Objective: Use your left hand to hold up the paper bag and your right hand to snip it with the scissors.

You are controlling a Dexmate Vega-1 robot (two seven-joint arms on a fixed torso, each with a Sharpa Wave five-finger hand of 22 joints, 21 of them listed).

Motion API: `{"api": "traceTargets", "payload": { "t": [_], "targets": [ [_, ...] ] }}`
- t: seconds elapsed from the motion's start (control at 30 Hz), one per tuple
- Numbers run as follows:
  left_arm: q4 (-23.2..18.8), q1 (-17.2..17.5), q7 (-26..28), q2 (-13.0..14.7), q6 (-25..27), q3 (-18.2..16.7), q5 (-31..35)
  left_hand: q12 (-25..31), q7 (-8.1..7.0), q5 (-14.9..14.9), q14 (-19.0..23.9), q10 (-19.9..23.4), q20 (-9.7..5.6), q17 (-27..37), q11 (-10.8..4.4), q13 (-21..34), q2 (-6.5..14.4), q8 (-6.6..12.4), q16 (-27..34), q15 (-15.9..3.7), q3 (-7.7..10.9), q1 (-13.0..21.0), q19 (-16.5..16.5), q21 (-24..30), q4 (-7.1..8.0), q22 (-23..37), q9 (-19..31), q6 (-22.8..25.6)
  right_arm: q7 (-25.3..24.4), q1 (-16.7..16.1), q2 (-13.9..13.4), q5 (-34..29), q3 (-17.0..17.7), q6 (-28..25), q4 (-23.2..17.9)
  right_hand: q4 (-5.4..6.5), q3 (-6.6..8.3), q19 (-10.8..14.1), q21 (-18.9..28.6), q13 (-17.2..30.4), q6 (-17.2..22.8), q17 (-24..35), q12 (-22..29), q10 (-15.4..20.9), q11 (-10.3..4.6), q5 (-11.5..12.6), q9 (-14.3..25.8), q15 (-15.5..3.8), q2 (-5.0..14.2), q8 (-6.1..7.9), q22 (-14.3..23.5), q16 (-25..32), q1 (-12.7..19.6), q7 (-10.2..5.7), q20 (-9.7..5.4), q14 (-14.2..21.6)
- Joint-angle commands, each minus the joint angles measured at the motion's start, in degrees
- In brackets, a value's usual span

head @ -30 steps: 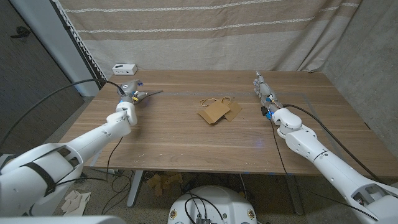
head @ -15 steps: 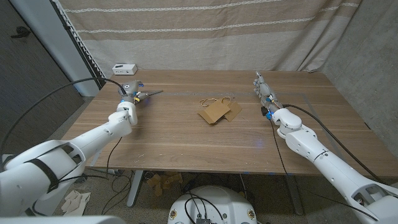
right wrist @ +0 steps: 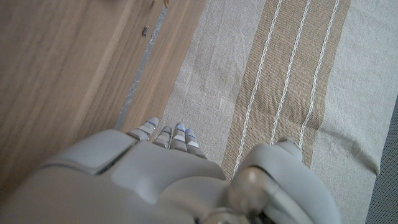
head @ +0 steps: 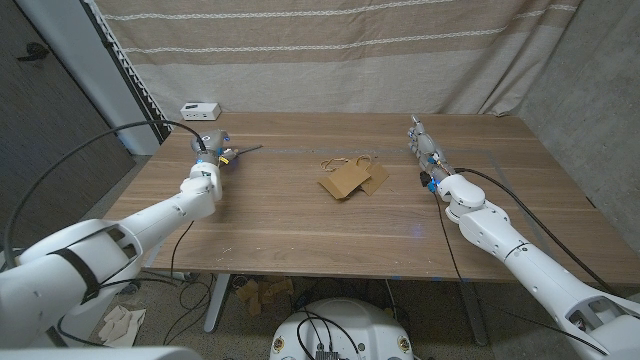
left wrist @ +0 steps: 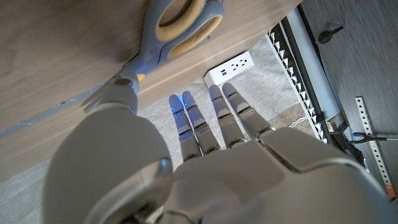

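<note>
A small brown paper bag (head: 348, 179) with twine handles lies flat near the middle of the wooden table (head: 300, 230). Grey scissors (head: 240, 152) with yellow-lined handles (left wrist: 180, 28) lie at the far left, blades pointing toward the bag. My left hand (head: 208, 150) is right beside the scissors' handles, fingers (left wrist: 199, 124) straight and apart, holding nothing; whether its thumb touches the scissors I cannot tell. My right hand (head: 425, 148) is on the far right of the table, well apart from the bag, fingers (right wrist: 165, 134) stretched out and nothing in them.
A white power strip (head: 200, 109) sits at the table's far left corner, just behind my left hand. A striped beige curtain (head: 330, 50) hangs behind the table. Cables trail from both wrists.
My left hand has shifted a little toward the table's far edge beside the scissors. The scissors, the bag and my right hand have stayed put.
</note>
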Motion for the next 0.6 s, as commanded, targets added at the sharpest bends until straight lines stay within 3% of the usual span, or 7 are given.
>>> {"api": "traceTargets", "payload": {
  "t": [0.03, 0.6],
  "targets": [
    [1.6, -1.3, -1.5, -0.2, 0.8, 2.3, 1.7, 0.1, 0.05, 0.1, -0.1, -0.5, -5.81, 0.1, -0.08, 0.2, -0.1, -0.1, -0.3, -9.77, 0.22, 0.4, -0.3, -0.3, 0.29, 0.3, 0.0, -0.5, 1.9, 0.1, 1.5, 2.0, 0.7, 2.5, 1.8, -0.27, -0.03, -0.3, 0.1, 0.2, -0.3, 0.2, 0.2, -0.4, -0.1, 0.3, 0.3, 0.0, 0.63, -0.13, 0.3, 0.0, 0.3, 0.16, 0.09, -0.4],
    [3.1, -1.8, -2.1, -0.2, -1.7, 2.9, 1.1, -0.5, -0.03, 0.1, -0.5, -0.8, -5.75, 0.1, -0.07, 0.2, -1.8, -0.3, -0.3, -9.75, -0.82, -2.0, -1.0, -0.7, 1.04, 0.2, -0.8, 0.1, 2.6, 1.5, 1.8, 1.6, 0.0, 2.3, 2.9, -0.26, -0.18, -0.9, -0.1, 0.2, -0.3, 0.2, 0.2, -0.5, -0.05, 0.3, 0.3, -0.1, 0.53, -0.15, 0.3, -0.1, 0.2, 0.1, 0.04, -0.9]
  ]
}}
